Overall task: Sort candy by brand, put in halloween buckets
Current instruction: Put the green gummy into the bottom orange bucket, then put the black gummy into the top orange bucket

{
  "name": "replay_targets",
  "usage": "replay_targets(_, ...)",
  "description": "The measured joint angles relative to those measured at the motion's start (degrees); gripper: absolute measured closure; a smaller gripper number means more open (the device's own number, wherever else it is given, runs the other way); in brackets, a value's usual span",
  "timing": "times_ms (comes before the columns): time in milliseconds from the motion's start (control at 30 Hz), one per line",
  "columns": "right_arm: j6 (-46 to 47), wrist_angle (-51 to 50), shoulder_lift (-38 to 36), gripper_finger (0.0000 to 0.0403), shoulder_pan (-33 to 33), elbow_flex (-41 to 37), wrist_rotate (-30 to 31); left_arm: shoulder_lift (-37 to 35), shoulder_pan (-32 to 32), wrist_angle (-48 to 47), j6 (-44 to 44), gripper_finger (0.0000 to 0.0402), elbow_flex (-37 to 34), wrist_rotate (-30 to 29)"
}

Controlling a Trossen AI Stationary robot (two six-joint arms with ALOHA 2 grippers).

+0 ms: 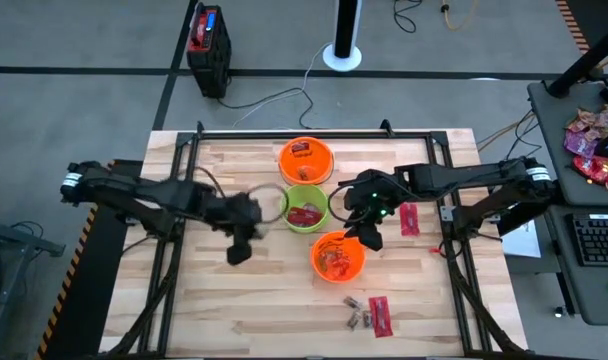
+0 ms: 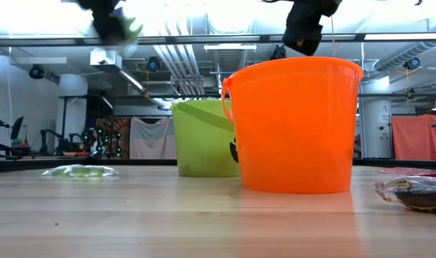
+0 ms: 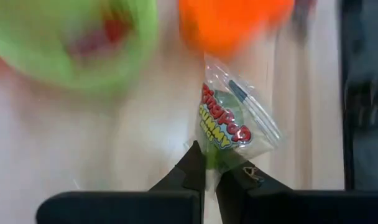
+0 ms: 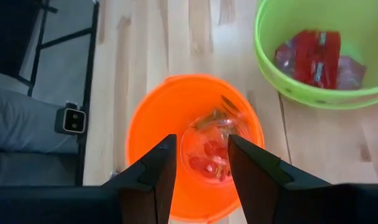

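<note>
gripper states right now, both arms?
Left gripper: shut on a clear gummy packet, held above the table.
Right gripper: open, empty, over the near orange bucket.

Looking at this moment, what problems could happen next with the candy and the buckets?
1. The left end effector pinches only the corner of a clear green gummy packet above the table; the packet may slip out on the way.
2. The right end effector is open directly over the near orange bucket, close to its rim; moving away low could tip it.
3. The green bucket stands close to its neighbours, so a dropped packet might land in the wrong one.
</note>
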Motion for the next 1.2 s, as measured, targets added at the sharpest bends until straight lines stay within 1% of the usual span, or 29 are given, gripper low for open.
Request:
replay_targets(67,-0.33,0.81,-1.05,0.0266,-0.07,0.00,0.41,1.73,0.37,0.77,3.64,0.0400,5.79,-4.97)
replay_targets(133,-0.48,1.04,-2.22,0.0266,-0.26,0.00,2.04,5.06,0.89,2.27,7.94,0.0400,11.37,-7.74)
replay_targets(233,-0.09,1.61,-4.44,0.0266,-0.28,0.00,4.01,11.62,1.98,4.44,13.78,0.0401,18.79,-8.05)
replay_targets(300,0.21,1.68,-5.99,0.0266,-0.28,0.11,6.87,15.98,2.39,6.38,17.49,0.0401,22.68,-8.02)
replay_targets(400,0.17,1.69,-7.66,0.0266,-0.26,0.39,13.99,22.19,2.39,9.07,21.94,0.0401,27.28,-7.98)
replay_targets(467,0.44,1.65,-8.79,0.0266,-0.45,0.39,19.85,25.78,2.16,9.15,23.93,0.0401,29.43,-5.83)
replay_targets(533,1.32,1.54,-9.75,0.0266,-0.70,0.39,24.66,28.46,1.78,9.41,25.11,0.0401,30.73,-2.22)
replay_targets(600,2.96,1.10,-10.42,0.0266,-0.94,0.39,28.37,30.55,1.53,10.40,25.35,0.0401,31.17,0.04)
replay_targets(700,5.51,0.01,-11.13,0.0266,-0.98,0.35,32.22,32.92,1.49,11.50,25.27,0.0402,30.98,3.68)
replay_targets(833,6.67,-1.91,-11.87,0.0266,-0.92,0.28,32.94,34.96,1.49,12.76,23.64,0.0399,30.88,8.29)
replay_targets(900,6.74,-1.97,-11.96,0.0266,-0.92,0.13,32.94,35.84,1.49,13.89,22.55,0.0389,30.88,8.73)
replay_targets(1100,8.02,-2.06,-11.89,0.0266,-0.92,0.07,32.87,37.49,1.77,13.46,20.26,0.0330,30.81,8.76)
replay_targets(1200,9.83,-4.14,-11.91,0.0266,-0.92,0.02,32.89,37.40,2.00,13.51,19.34,0.0300,30.81,8.75)
